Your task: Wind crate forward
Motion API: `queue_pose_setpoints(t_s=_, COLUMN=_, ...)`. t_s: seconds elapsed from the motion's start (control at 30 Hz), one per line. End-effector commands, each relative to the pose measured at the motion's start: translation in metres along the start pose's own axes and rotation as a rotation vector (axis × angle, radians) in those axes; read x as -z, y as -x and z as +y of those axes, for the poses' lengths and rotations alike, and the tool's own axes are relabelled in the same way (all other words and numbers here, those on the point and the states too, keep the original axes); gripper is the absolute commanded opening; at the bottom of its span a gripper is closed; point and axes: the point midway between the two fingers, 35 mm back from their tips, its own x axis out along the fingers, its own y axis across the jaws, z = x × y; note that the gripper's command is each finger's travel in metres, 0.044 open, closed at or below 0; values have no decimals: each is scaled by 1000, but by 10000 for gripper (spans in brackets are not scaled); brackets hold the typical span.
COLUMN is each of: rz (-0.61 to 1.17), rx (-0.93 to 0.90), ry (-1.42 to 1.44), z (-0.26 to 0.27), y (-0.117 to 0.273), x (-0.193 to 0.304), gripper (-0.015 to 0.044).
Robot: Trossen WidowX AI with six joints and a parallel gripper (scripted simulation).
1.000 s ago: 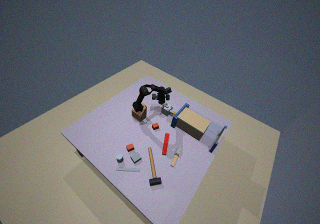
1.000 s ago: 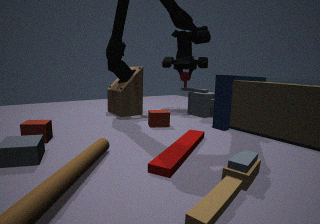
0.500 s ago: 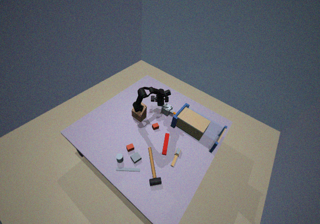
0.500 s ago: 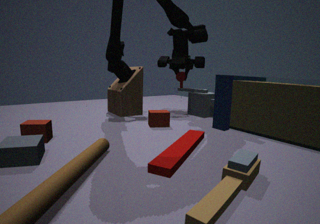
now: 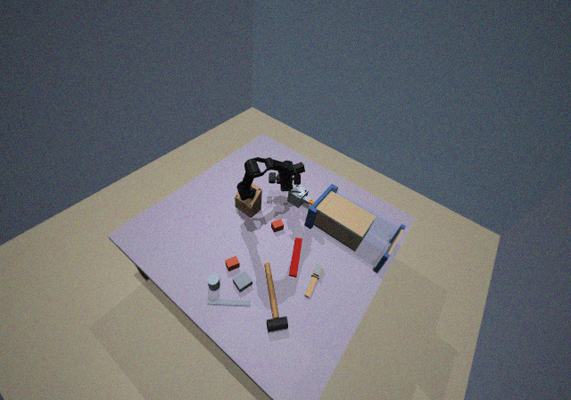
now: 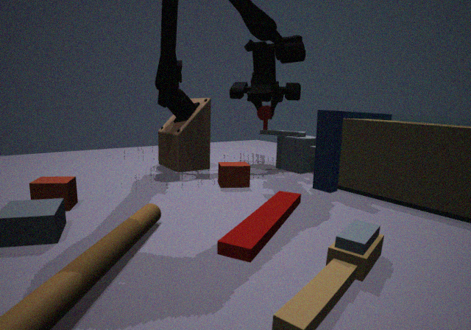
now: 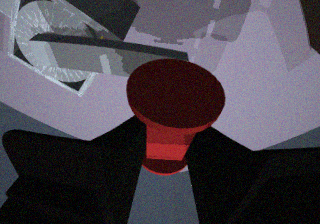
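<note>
My gripper [image 5: 286, 189] [image 6: 265, 110] [image 7: 166, 116] is shut on the red knob [image 6: 264, 113] [image 7: 175, 93] of the winch handle. The handle's flat grey arm [image 6: 282, 132] [image 7: 107, 50] runs from the knob to the top of the grey winch [image 5: 297, 197] [image 6: 294, 154]; its square key is hidden. The tan-topped crate [image 5: 345, 215] [image 6: 402, 159] sits flat in the clear-panelled cubby [image 5: 384, 229]. Its front is at the blue frame [image 5: 308, 218] [image 6: 326, 151] at the mouth; a small gap there cannot be ruled out. A bit of orange strap [image 5: 310, 202] shows between winch and frame.
Red blocks [image 5: 277, 225] [image 6: 233, 174] [image 5: 232, 263], a red bar [image 5: 295, 257] [image 6: 260, 225], a brush [image 5: 313, 281] [image 6: 316, 294], a mallet [image 5: 272, 294] [image 6: 83, 265], a grey block [image 5: 242, 281] [image 6: 30, 222], a grey cylinder [image 5: 213, 281] and a flat strip [image 5: 228, 302] lie away from the winch.
</note>
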Motion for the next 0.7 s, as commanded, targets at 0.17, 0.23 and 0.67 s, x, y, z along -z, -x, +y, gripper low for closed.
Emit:
queue_pose_setpoints(t_s=0.17, rz=-1, rx=1, ry=0, z=0, y=0, x=0, gripper=263)
queue_pose_setpoints(t_s=0.23, rz=-1, rx=1, ry=0, z=0, y=0, x=0, gripper=315)
queue_pose_setpoints(t_s=0.67, rz=4, rx=1, ry=1, z=1, y=43, x=23, gripper=440)
